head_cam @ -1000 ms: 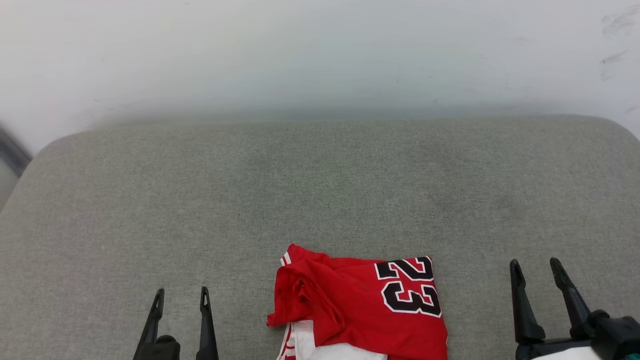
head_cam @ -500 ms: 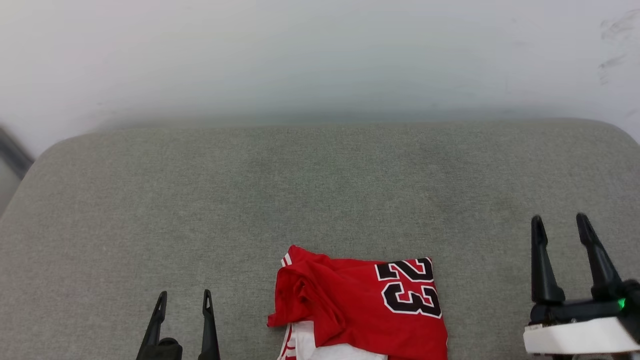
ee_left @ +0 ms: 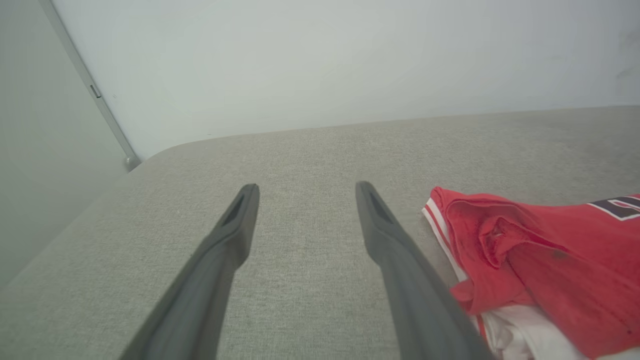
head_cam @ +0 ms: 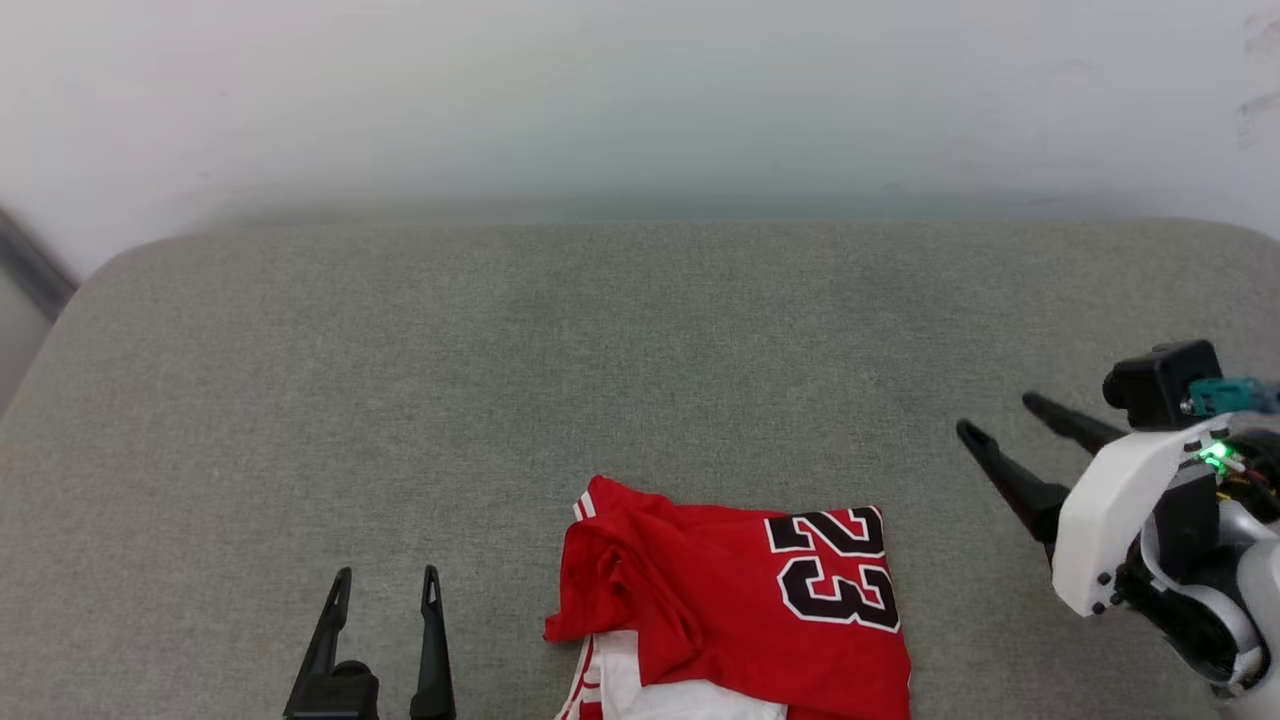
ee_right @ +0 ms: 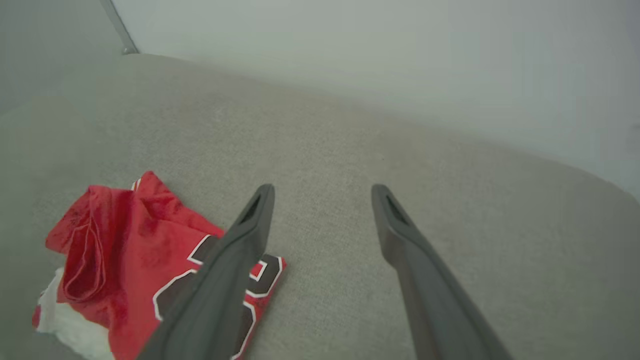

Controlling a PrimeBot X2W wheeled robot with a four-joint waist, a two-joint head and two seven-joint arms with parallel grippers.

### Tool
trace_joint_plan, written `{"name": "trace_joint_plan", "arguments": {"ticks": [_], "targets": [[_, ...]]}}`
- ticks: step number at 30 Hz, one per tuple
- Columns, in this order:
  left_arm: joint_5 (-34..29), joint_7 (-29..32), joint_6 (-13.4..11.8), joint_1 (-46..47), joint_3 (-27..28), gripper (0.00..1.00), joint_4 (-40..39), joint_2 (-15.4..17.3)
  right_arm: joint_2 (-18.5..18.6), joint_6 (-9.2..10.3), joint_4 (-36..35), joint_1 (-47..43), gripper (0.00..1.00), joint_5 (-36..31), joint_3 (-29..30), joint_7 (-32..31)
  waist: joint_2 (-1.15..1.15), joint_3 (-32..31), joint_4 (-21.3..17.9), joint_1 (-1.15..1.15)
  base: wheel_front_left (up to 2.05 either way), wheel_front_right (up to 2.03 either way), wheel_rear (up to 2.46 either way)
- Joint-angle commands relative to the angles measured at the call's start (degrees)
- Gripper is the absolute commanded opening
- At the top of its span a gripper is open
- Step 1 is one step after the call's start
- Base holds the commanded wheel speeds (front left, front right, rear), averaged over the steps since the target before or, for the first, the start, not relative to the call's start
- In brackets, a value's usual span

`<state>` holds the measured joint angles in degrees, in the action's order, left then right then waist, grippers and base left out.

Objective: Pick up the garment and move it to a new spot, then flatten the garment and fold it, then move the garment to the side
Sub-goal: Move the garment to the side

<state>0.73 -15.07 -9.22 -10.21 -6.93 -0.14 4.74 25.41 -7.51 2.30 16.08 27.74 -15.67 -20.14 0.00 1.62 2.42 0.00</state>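
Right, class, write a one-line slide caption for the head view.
Bunched red garment on the grey cushion, open left gripper and open right gripper flanking it, neither touching.

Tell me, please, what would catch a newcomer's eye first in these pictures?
The crumpled red jersey with a black, white-edged "23" stands out at the near edge of the grey upholstered surface, white fabric peeking from under it. The open left gripper sits to its left and the open right gripper at the far right, angled inward; neither touches it.
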Motion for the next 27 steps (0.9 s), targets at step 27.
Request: {"name": "trace_joint_plan", "arguments": {"ticks": [27], "targets": [[0.00, -0.13, 2.61, 9.35, -0.83, 1.00, 0.98, -0.78, -2.34, 0.11, 18.96, 0.67, 1.00, 28.28, -14.58, -26.12, 0.00, 11.85, 5.57, 0.00, 0.00, 0.00, 0.00]]}}
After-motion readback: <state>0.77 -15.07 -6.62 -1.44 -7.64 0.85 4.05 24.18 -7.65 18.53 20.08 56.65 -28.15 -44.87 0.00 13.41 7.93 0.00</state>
